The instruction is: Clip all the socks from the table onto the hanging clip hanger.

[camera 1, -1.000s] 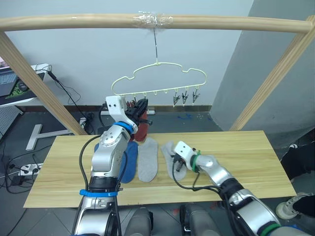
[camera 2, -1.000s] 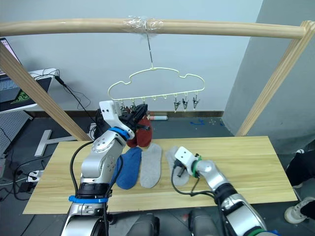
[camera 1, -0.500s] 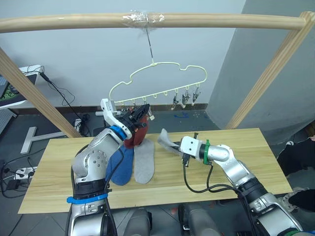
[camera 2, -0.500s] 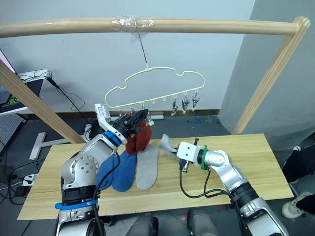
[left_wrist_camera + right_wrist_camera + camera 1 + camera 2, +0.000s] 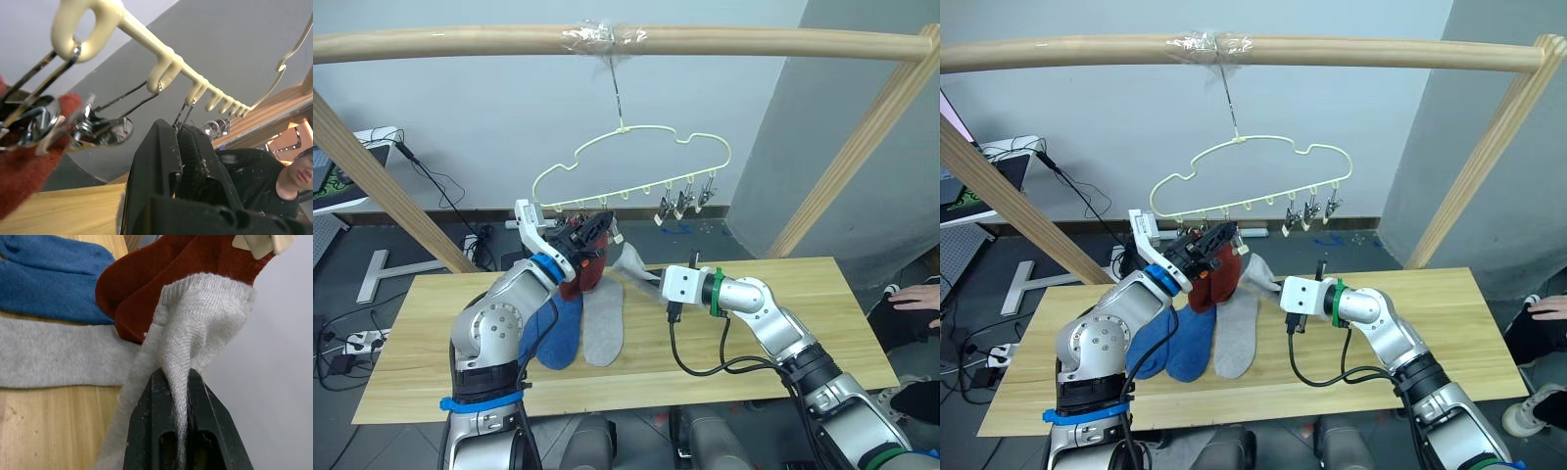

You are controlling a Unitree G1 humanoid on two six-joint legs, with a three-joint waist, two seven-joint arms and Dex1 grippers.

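**Grey sock lifted toward the hanger**

On the table (image 5: 783, 323) below the clip hanger (image 5: 631, 162), a grey sock (image 5: 602, 328) and blue socks (image 5: 558, 333) lay flat. The right gripper (image 5: 175, 387) clenched another grey sock (image 5: 190, 328), raised beside two red socks (image 5: 1219, 277) hanging at the hanger's left clips. The left gripper (image 5: 177, 147) pinched a clip (image 5: 182, 115) there.

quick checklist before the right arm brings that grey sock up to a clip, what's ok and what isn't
1. Grey sock pinched in right gripper fingers: ok.
2. Cuff of that sock reaching a clip: not ok, it is below the clip hanger.
3. Left gripper shut on a clip: ok.
4. Clip mouth open: cannot tell.
5. Rust red socks clipped: ok.
6. Table emptied of socks: not ok, blue socks and another grey one remain.
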